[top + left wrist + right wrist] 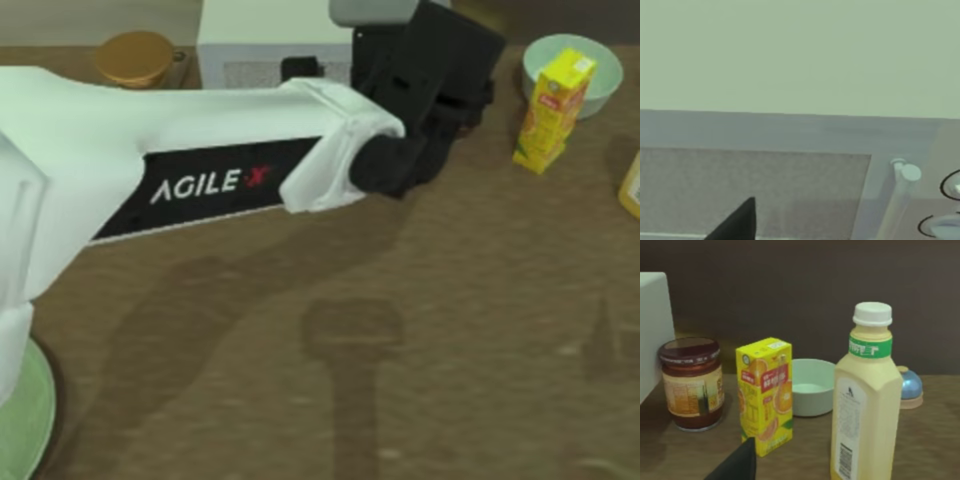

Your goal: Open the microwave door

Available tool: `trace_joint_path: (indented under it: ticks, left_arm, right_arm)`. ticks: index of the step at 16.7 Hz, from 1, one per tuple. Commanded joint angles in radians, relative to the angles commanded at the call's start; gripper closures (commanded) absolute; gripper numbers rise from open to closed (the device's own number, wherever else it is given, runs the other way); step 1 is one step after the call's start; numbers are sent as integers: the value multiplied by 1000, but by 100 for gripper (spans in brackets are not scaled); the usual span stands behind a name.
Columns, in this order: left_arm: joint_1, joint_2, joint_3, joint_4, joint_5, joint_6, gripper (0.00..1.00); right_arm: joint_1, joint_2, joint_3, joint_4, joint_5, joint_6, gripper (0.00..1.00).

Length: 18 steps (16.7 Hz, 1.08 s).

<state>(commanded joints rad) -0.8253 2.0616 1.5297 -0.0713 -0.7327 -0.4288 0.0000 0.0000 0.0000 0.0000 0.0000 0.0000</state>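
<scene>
The white microwave stands at the table's far edge, left of centre. Its door shows only as a thin speckled strip below the white top. My left arm reaches across from the left, and its black gripper hangs in front of the microwave's right end. The left wrist view looks close up at the microwave door, which lies flat and closed. A pale bar handle runs beside the mesh window, with the knobs just past it. My right arm is out of the top view.
A bronze-lidded jar sits left of the microwave. To its right are a pale bowl, a yellow juice carton and a yellow bottle at the table's right edge. A blue dome shows behind the bottle.
</scene>
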Motion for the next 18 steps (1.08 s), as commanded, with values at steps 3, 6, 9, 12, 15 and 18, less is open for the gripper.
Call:
trace_joint_path:
  ticks: [3,6,9,12,15,18]
  left_arm:
    - [46,104,92,32,40,35,0]
    - [87,180,161,58,75,63,0]
    - [90,186,166,60,78,65,0]
    - [90,186,166,60,78,65,15]
    - [90,186,166,60,78,65,38]
    - [90,186,166,60,78,65,60]
  right_arm:
    - [0,0,0,0,0,0,0]
    - [0,0,0,0,0,0,0]
    - [0,0,0,0,0,0,0]
    - [0,0,0,0,0,0,0]
    - [0,0,0,0,0,0,0]
    - [0,0,0,0,0,0,0]
